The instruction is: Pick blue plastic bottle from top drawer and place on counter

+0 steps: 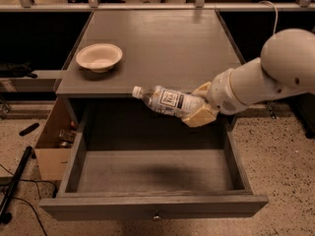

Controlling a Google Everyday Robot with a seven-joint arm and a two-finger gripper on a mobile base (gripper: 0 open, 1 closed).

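Holding anything, that gripper (196,106)?

Yes. Its tan fingers (201,118) are closed on the base end of the bottle (167,100), one above and one below.

Where is the bottle, then?

Up in the air, over the back of the open drawer (152,206) and level with the front edge of the counter (157,38). It lies nearly flat, with the white cap to the left and a little higher and the label facing up.

Is it touching the counter?

I cannot tell. The cap overlaps the front edge from this angle.

And the arm (266,77)?

White, reaching in from the right, above the drawer's right side.

Anything else about?

A cream bowl (98,57) sits on the counter's front left part, apart from the bottle. A cardboard box (48,149) stands on the floor just left of the cabinet. A small knob (156,215) shows on the drawer front.
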